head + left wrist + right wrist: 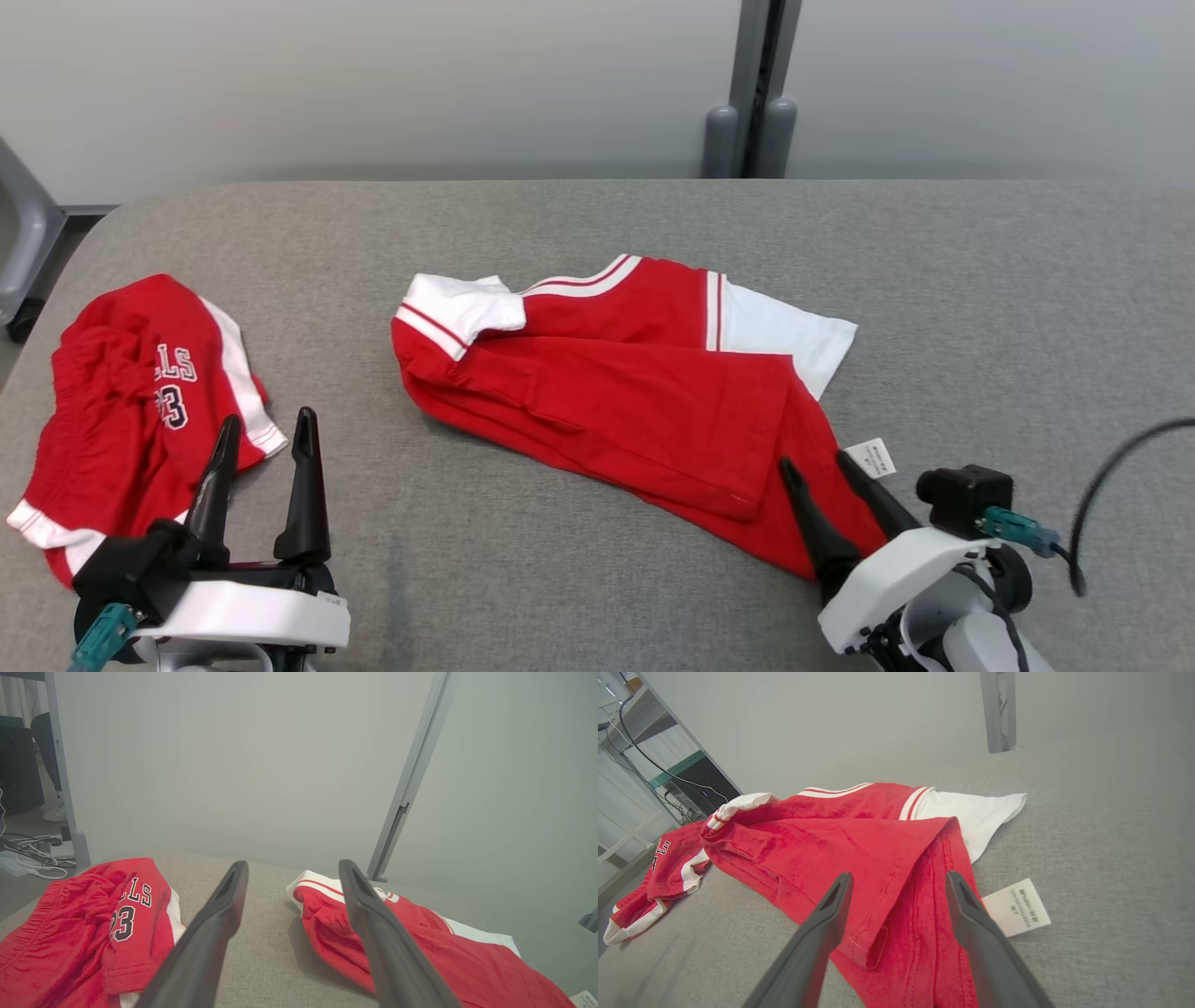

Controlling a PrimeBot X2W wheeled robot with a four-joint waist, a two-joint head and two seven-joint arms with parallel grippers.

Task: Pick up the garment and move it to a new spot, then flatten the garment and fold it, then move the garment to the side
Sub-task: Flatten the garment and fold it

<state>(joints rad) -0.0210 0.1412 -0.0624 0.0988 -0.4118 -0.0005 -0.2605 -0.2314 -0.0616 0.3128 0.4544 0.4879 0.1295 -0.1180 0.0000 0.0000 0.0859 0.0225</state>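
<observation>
Garment: red shirt with white sleeves and stripes, rumpled and folded over itself; white care tag at its hem.
Place: middle of the grey table.
Count: two red garments, one of them the shorts at the left; two grippers.
Fingers: left gripper and right gripper both spread, holding nothing.

Head view down on table, wrist views low, close, all sharing shirt

Robotics lab or test cell, not a home. A grey fabric-covered worktop is boxed in by plain grey partition panels joined at a metal post. Loose cables trail past the worktop's edge, and a black computer case sits off to the side.
</observation>
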